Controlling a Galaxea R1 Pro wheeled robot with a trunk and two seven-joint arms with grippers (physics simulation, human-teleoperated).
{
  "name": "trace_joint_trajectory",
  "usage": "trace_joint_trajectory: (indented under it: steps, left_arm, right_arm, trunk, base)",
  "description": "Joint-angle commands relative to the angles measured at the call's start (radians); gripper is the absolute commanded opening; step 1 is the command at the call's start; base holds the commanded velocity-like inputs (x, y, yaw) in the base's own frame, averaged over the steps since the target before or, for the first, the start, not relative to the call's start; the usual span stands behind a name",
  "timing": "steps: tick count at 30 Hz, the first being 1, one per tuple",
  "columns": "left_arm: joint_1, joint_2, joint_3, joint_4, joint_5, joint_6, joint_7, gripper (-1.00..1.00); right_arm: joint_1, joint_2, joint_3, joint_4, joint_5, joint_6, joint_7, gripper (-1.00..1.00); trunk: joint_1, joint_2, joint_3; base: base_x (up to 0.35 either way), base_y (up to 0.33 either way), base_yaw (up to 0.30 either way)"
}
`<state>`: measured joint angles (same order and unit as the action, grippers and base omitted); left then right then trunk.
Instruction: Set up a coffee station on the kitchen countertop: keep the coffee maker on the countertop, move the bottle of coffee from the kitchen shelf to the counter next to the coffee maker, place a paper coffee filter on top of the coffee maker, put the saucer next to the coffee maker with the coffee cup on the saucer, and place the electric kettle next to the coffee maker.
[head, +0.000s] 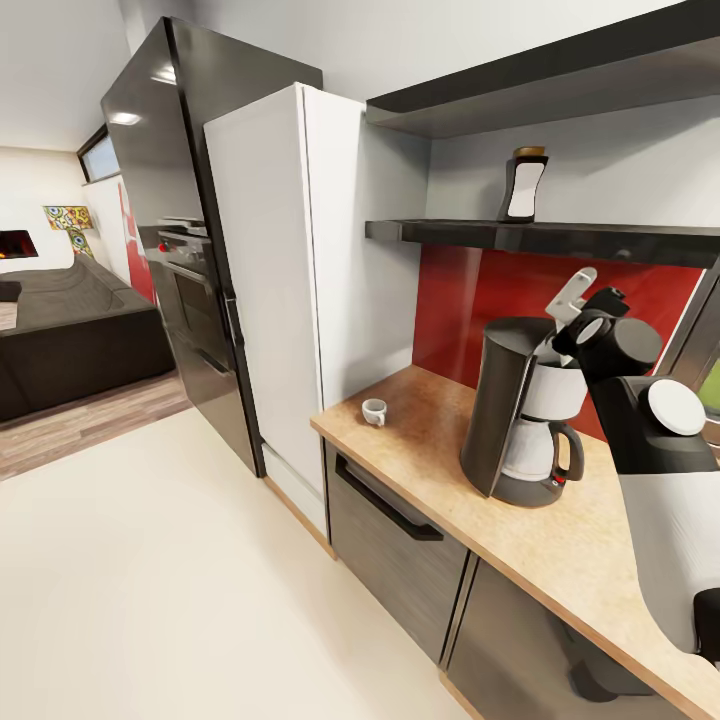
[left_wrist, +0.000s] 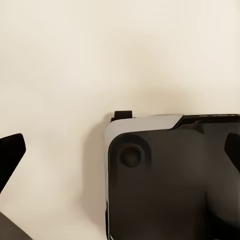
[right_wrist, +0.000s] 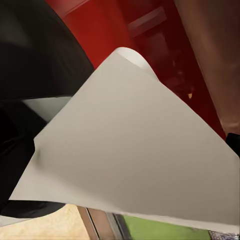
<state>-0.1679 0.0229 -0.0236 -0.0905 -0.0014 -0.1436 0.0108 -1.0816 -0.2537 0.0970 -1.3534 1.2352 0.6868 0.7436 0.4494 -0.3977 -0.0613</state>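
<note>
The black coffee maker (head: 520, 415) with its glass carafe stands on the wooden countertop (head: 590, 540). My right gripper (head: 583, 318) hovers just above its top, its fingers wide apart around a white paper coffee filter (head: 571, 295), which spreads wide in the right wrist view (right_wrist: 135, 150) beside the coffee maker's dark body (right_wrist: 35, 60). On the lower wall shelf (head: 560, 238) the bottle of coffee (head: 524, 184) stands upright. A small white coffee cup (head: 374, 411) sits near the counter's left end. My left gripper (left_wrist: 120, 150) is open over the floor, with dark fingertips (left_wrist: 11, 152) wide apart.
A white tall cabinet (head: 290, 290) and a black fridge (head: 170, 230) stand left of the counter. Dark drawers (head: 390, 520) sit under the countertop. A red backsplash (head: 470, 300) lies behind the coffee maker. The robot's base (left_wrist: 170, 180) rests on cream floor (head: 150, 580).
</note>
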Motion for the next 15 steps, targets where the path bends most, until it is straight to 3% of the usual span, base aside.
trace_joint_trajectory:
  steps: [1, 4, 5, 15]
  left_arm:
    - [-0.001, 0.0, -0.002, 0.001, 0.0, -0.004, 0.001, 1.0]
    - [-0.001, 0.0, -0.002, 0.001, 0.0, -0.004, 0.0, 1.0]
    - [-0.001, 0.0, -0.002, 0.001, 0.0, -0.004, 0.0, 1.0]
    - [-0.001, 0.0, -0.002, 0.01, 0.0, -0.006, 0.0, 1.0]
  right_arm:
    - [-0.001, -0.001, 0.003, 0.0, 0.01, 0.003, 0.01, -1.0]
    - [-0.001, -0.001, 0.003, 0.0, 0.01, 0.002, 0.01, -1.0]
    - [-0.001, -0.001, 0.003, 0.0, 0.01, 0.003, 0.009, 1.0]
    - [-0.001, 0.001, 0.003, 0.0, 0.011, 0.003, 0.008, 1.0]
  trunk:
    - [0.001, -0.002, -0.002]
    - [0.001, -0.002, -0.002]
    - [0.001, -0.002, -0.002]
    - [0.001, -0.002, -0.002]
  base:
    - [0.0, 0.0, 0.0]
    - [0.043, -0.019, 0.0]
    - [0.027, -0.013, 0.0]
    - [0.003, -0.002, 0.0]
